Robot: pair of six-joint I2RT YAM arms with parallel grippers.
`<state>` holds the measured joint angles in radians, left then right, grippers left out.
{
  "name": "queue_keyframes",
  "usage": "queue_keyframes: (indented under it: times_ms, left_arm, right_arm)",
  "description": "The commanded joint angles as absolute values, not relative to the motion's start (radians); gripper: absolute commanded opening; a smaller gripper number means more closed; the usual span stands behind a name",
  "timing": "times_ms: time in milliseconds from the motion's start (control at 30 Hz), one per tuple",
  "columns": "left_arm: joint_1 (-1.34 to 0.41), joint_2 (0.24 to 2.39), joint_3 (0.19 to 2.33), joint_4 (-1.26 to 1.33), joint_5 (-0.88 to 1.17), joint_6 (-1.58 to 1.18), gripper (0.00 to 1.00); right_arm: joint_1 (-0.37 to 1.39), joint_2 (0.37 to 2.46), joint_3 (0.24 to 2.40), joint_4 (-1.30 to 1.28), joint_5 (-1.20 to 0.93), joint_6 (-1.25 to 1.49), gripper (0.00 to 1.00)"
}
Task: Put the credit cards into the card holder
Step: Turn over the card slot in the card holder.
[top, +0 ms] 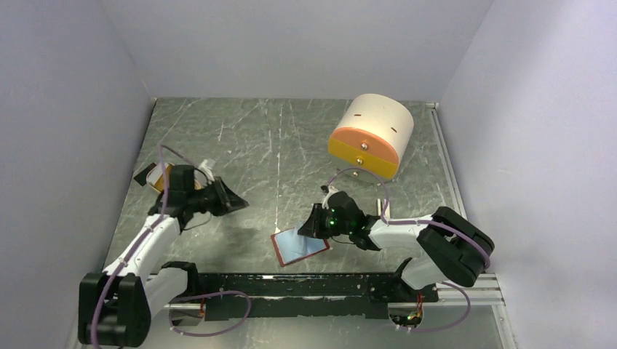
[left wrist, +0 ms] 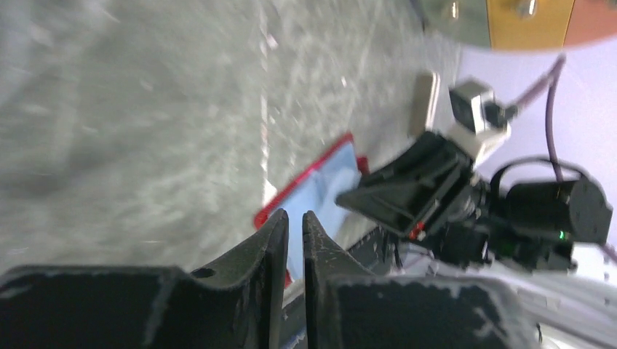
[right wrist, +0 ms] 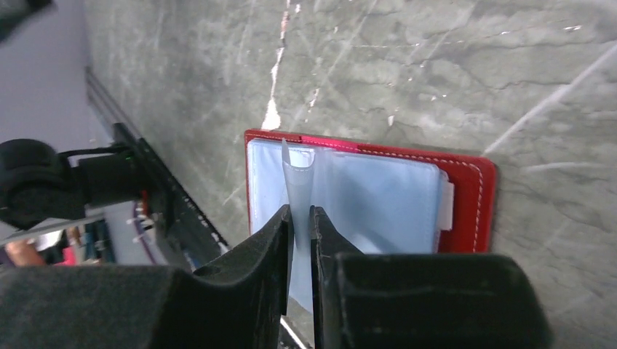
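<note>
- The card holder [top: 300,247] lies open on the surface [top: 255,145], near centre.
- The right end effector [right wrist: 299,211] is clamped on its pale blue pocket flap [right wrist: 297,174].
- The left end effector [left wrist: 295,217] is nearly closed, with nothing seen held.

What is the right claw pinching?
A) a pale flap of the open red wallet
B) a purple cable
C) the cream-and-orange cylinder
A: the right wrist view shows the right gripper closed on a pale flap rising from the red wallet.

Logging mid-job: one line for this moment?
card holder: open, flat on table | right gripper: jaws pinch its pale blue pocket flap | left gripper: jaws nearly closed, nothing seen between
</note>
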<state>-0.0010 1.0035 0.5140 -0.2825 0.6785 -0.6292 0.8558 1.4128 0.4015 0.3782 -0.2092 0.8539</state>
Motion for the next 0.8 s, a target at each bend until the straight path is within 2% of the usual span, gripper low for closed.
queue_keyframes:
  times_ms: [0, 100, 367, 600, 667, 767]
  left_arm:
    - [-0.202, 1.014, 0.423, 0.027, 0.655, -0.887, 0.15]
    - [-0.322, 1.103, 0.399, 0.137, 0.603, -0.952, 0.09]
    - [-0.489, 1.344, 0.459, 0.239, 0.509, -0.977, 0.09]
    - [-0.605, 1.482, 0.527, 0.286, 0.513, -1.009, 0.09]
    - [-0.64, 1.518, 0.537, 0.311, 0.522, -1.03, 0.09]
    - [-0.687, 1.554, 0.533, 0.386, 0.536, -1.078, 0.09]
  right_arm:
    - [0.826, 1.446, 0.351, 0.613, -0.347, 0.944, 0.18]
    - [0.821, 1.462, 0.323, 0.673, -0.36, 0.966, 0.18]
    - [0.813, 1.463, 0.311, 0.696, -0.371, 0.971, 0.18]
    - [0.813, 1.443, 0.31, 0.662, -0.354, 0.954, 0.2]
    - [0.81, 1.436, 0.314, 0.641, -0.348, 0.943, 0.22]
    - [0.794, 1.389, 0.324, 0.555, -0.327, 0.916, 0.34]
